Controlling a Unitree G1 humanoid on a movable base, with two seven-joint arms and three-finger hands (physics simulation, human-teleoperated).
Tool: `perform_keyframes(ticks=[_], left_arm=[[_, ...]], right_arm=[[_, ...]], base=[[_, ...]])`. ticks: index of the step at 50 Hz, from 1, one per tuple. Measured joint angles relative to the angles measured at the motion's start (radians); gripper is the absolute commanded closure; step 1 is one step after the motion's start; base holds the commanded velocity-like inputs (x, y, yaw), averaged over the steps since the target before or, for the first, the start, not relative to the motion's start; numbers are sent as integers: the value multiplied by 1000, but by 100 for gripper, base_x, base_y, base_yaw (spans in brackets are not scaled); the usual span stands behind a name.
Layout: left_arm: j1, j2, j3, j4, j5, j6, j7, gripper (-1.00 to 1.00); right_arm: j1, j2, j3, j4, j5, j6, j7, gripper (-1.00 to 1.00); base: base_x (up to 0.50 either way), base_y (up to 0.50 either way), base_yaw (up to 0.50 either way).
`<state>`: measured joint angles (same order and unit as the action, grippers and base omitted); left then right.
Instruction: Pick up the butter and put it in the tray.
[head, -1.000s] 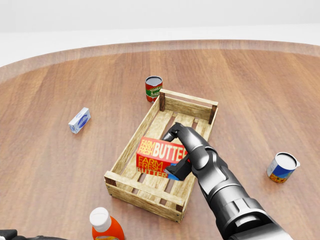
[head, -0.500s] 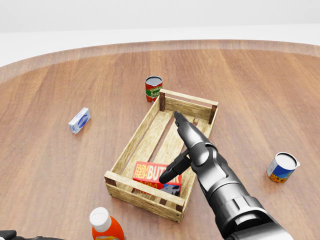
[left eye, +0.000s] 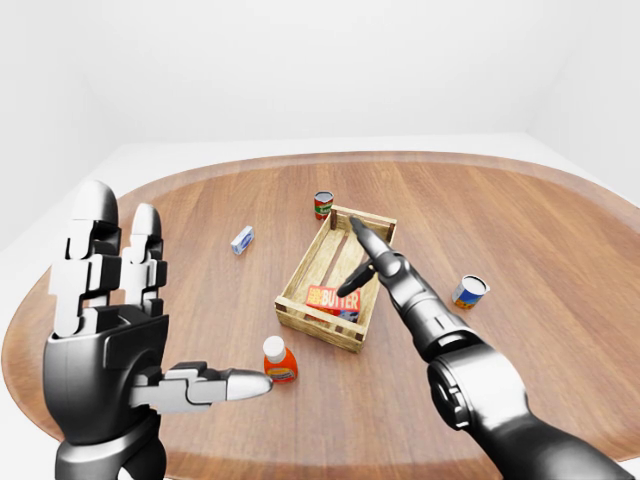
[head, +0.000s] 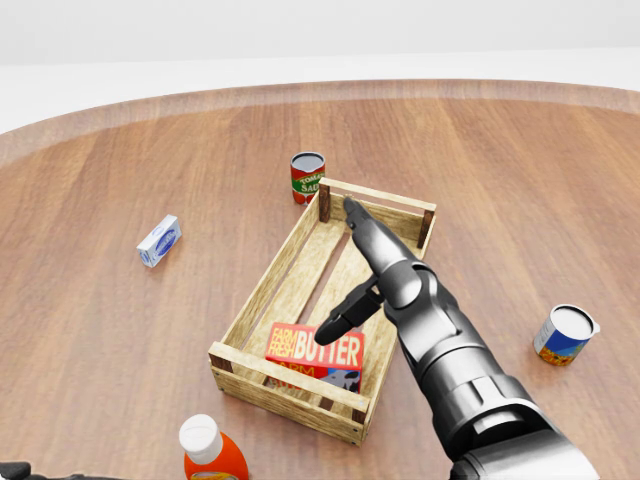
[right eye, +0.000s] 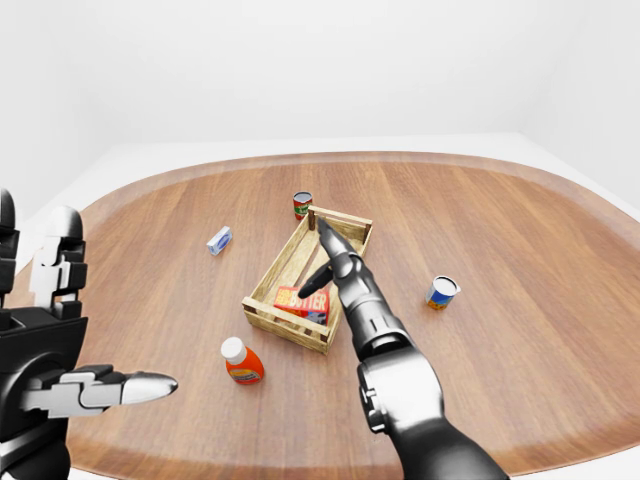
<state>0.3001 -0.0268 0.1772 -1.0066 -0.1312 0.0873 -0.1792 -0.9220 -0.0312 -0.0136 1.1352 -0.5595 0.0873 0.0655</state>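
Butter (head: 316, 357) now lies flat in the tray (head: 262, 291), at its near end. Right hand (head: 352, 262) has let go, fingers spread above it and probably clear. Placement looks done.

- The butter (head: 316, 356), held up above the tray (head: 270, 278) floor in the right hand (head: 365, 270) a second ago, now lies flat inside the tray at its end nearest the ketchup bottle (head: 211, 450).
- The right hand's fingers (head: 356, 218), then closed round the butter, are now spread, and nothing is in them; the long ones point toward the tray's end by the tomato can (head: 307, 177).
- Since half a second ago the hand has lifted slightly above the butter; its thumb (head: 343, 312) hangs just over the box's upper edge.
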Motion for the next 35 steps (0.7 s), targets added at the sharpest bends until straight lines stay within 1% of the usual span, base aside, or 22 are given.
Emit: perform_keyframes(ticks=[6,10,15,19,26,31,35], left_arm=[[3,-1,0,-3,0,0,-1,-100],[5,-1,-2,-5,2,0,-1,-100],[8,-2,-4,-6,3,0,-2,-100],[11,-3,-7,-8,5,0,-2,-100],[13,-3,-11,-6,9,0,-1,-100],[15,-3,-14,-7,11,0,0,-100],[16,-3,-16,-6,12,0,0,-100]], right_arm=[[-11,-21,9,-65,41,0,52,-100],[24,-33,17,-185,75,0,105,-100],[134,-43,27,-436,110,0,175,-100],[234,-46,36,-631,126,0,211,-100],[421,-36,55,-947,135,0,246,-100],[558,-13,84,-1194,138,0,267,-100],[643,2,109,-1342,142,0,279,-100]], base=[[0,0,0],[0,0,0],[0,0,0],[0,0,0],[0,0,0],[0,0,0],[0,0,0]])
